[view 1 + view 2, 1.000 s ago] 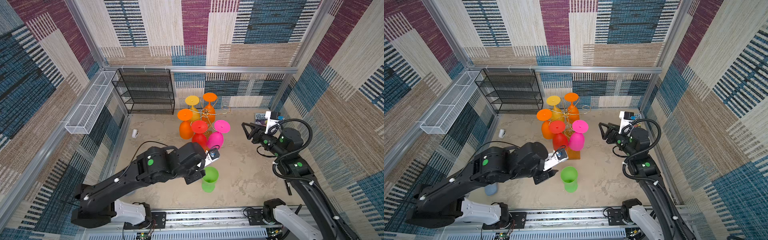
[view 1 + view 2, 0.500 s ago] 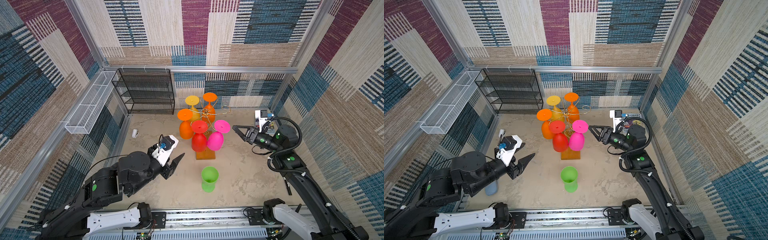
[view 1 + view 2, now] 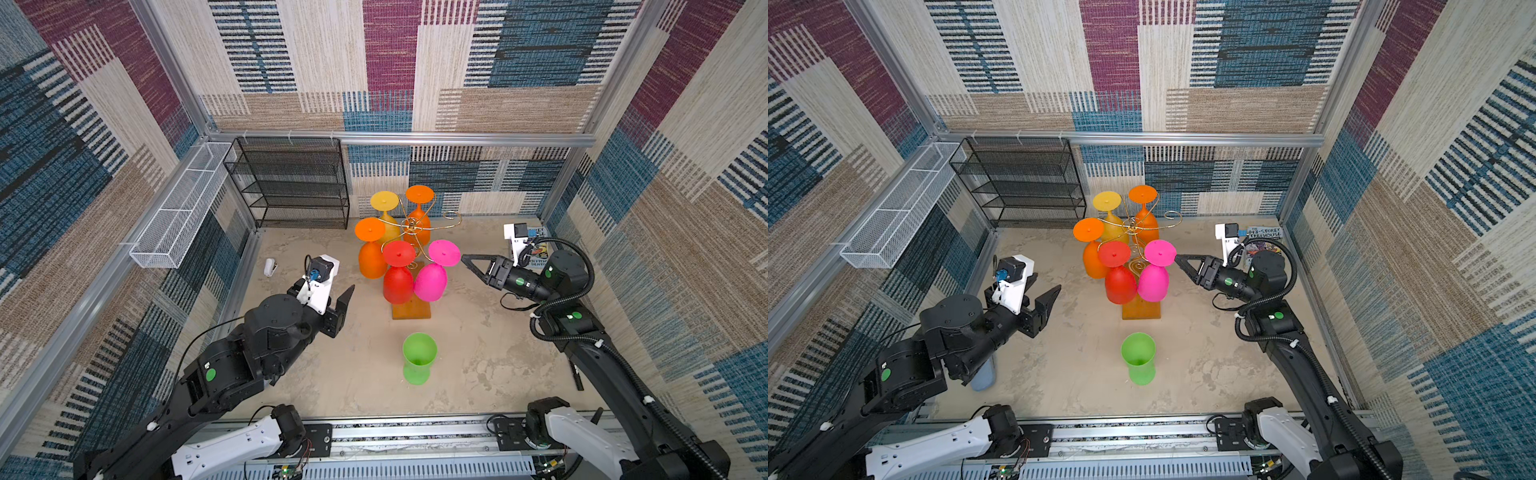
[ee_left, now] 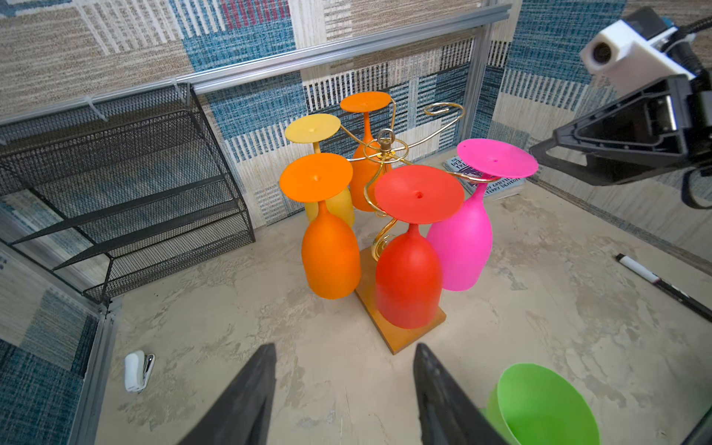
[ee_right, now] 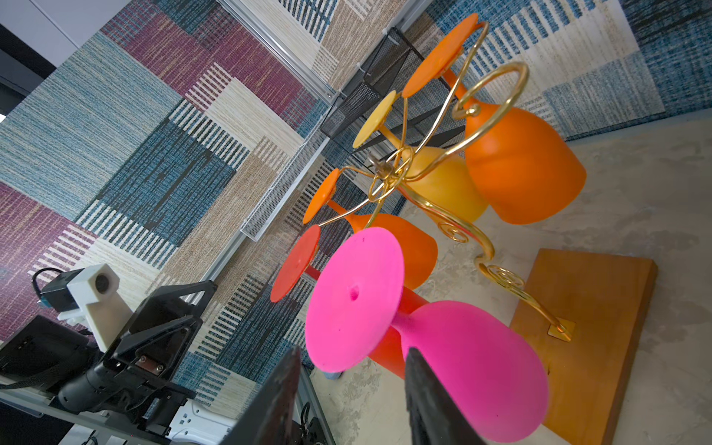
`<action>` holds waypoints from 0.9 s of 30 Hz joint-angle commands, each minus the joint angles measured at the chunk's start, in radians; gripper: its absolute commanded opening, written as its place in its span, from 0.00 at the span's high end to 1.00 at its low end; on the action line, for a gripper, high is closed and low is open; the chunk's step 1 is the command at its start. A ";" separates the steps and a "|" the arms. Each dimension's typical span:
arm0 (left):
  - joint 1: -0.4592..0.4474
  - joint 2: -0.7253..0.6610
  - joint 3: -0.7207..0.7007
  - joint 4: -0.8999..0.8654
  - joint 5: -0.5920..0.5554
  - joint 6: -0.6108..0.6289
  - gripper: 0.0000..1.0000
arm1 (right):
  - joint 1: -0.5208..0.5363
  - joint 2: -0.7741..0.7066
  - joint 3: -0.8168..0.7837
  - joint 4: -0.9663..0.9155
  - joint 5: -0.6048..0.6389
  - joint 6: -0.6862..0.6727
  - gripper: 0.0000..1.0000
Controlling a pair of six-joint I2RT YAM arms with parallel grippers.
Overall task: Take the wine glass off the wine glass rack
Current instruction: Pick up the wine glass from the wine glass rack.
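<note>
While both jaws stand apart, a matte pink glass [image 3: 431, 282] hangs bowl-down — off the gold-wire rack [image 3: 411, 311].

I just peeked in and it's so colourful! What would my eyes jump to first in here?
The gold wine glass rack in the middle catches the eye first, with five bright glasses hanging upside down from it. A green glass stands upright and alone on the near side of the rack. The right gripper, open, points at the foot of the pink glass.
</note>
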 commanded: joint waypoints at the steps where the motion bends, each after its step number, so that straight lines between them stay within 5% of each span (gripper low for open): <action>1: 0.053 0.015 -0.012 0.052 0.106 -0.050 0.41 | 0.000 0.014 0.017 0.050 -0.014 0.014 0.54; 27: 0.252 0.069 -0.062 0.119 0.337 -0.101 0.42 | 0.004 0.090 0.053 0.086 -0.051 0.038 0.67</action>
